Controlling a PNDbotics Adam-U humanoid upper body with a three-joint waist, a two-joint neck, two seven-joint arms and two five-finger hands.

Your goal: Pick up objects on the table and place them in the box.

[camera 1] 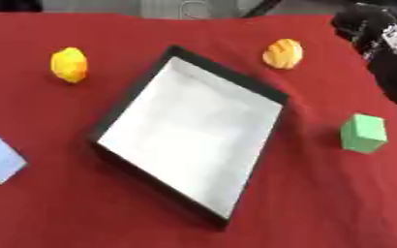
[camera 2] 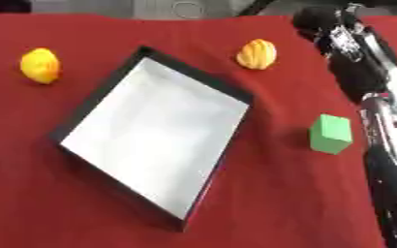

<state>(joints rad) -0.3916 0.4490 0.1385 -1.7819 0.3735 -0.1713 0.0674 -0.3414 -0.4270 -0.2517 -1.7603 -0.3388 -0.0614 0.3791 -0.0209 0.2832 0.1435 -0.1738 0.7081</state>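
While the red tablecloth (camera 1: 58, 208) fills almost the whole frame, a black box (camera 1: 117, 111) with a white inside lies in the middle, turned like a diamond. Nothing lies inside it. At the right edge the robot's right arm reaches upward, and its right hand (camera 2: 320, 22) is in the upper right corner; I cannot tell how its fingers stand. A green cube (camera 1: 363, 133) is at the middle right, near this arm. A pale blue block (camera 1: 0, 159) shows at the left edge. One orange ridged object (camera 1: 283, 53) sits above the box, and a yellow object (camera 1: 69, 64) is in the upper left.
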